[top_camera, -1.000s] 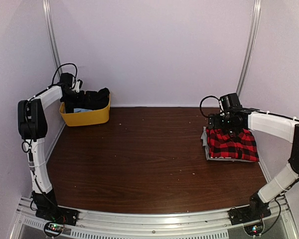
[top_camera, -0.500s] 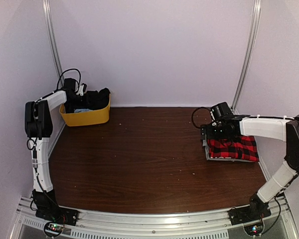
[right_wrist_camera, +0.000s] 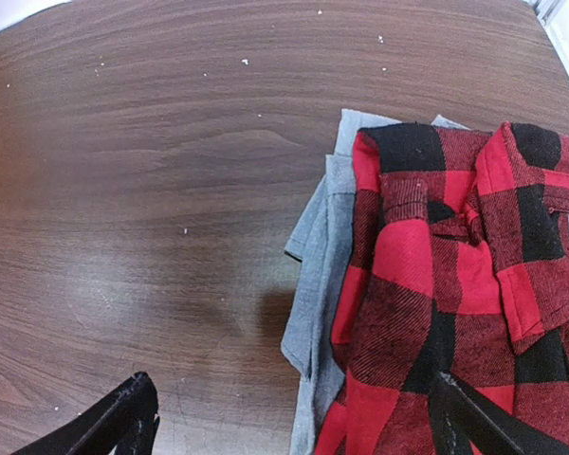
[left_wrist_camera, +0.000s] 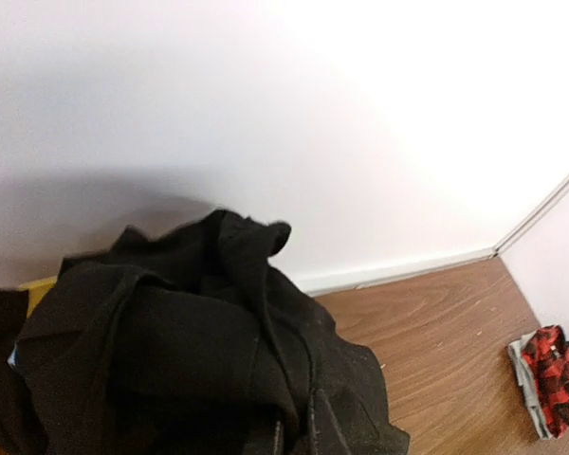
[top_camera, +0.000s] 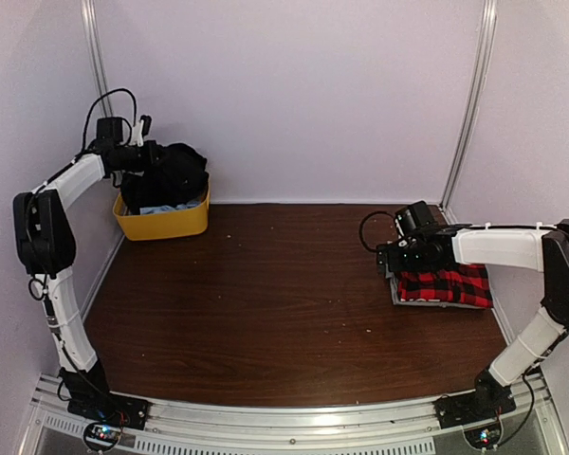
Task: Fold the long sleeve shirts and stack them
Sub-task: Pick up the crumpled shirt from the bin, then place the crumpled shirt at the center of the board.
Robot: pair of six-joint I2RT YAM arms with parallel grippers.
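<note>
Left claw (top_camera: 148, 156) pinching the black shirt (top_camera: 175, 175), held it above the yellow bin (top_camera: 166, 226), well left of the plaid shirt (top_camera: 446, 284).

Fixed camera, high at the near edge, overlooks the whole table (top_camera: 266, 303); left wrist faces the back wall (left_wrist_camera: 266, 114), right wrist looks down closely; all 3 show the plaid shirt (top_camera: 446, 286).
</note>
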